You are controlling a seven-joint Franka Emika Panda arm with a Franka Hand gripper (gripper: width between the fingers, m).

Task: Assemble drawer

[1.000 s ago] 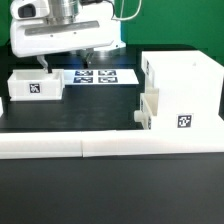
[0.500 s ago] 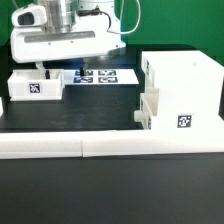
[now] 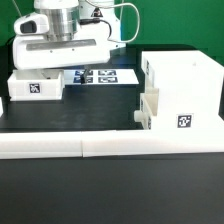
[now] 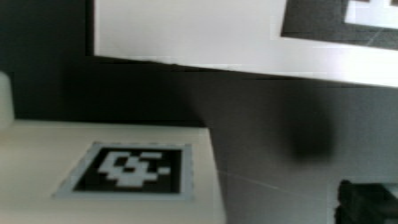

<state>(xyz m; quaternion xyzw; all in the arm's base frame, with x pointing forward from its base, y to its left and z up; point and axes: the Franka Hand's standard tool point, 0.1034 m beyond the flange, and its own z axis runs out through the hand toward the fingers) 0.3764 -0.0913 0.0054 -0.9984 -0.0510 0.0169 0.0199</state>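
The drawer's tall white case [image 3: 185, 85] stands at the exterior view's right, a square tag on its front. One small tray [image 3: 148, 110] sits against the case's left side. A second small tagged tray [image 3: 35, 86] lies apart at the exterior view's left. My gripper [image 3: 60, 68] is open astride this tray's right wall, holding nothing. In the wrist view the tray's tagged white face [image 4: 134, 168] fills the near corner, and one dark fingertip [image 4: 368, 200] shows beside it.
The marker board [image 3: 98, 75] lies flat between the loose tray and the case, and is also seen in the wrist view as the marker board [image 4: 196, 40]. A long low white rail [image 3: 110, 147] runs along the front of the black table.
The gripper has come down at the loose tray. Its jaws have stayed open.
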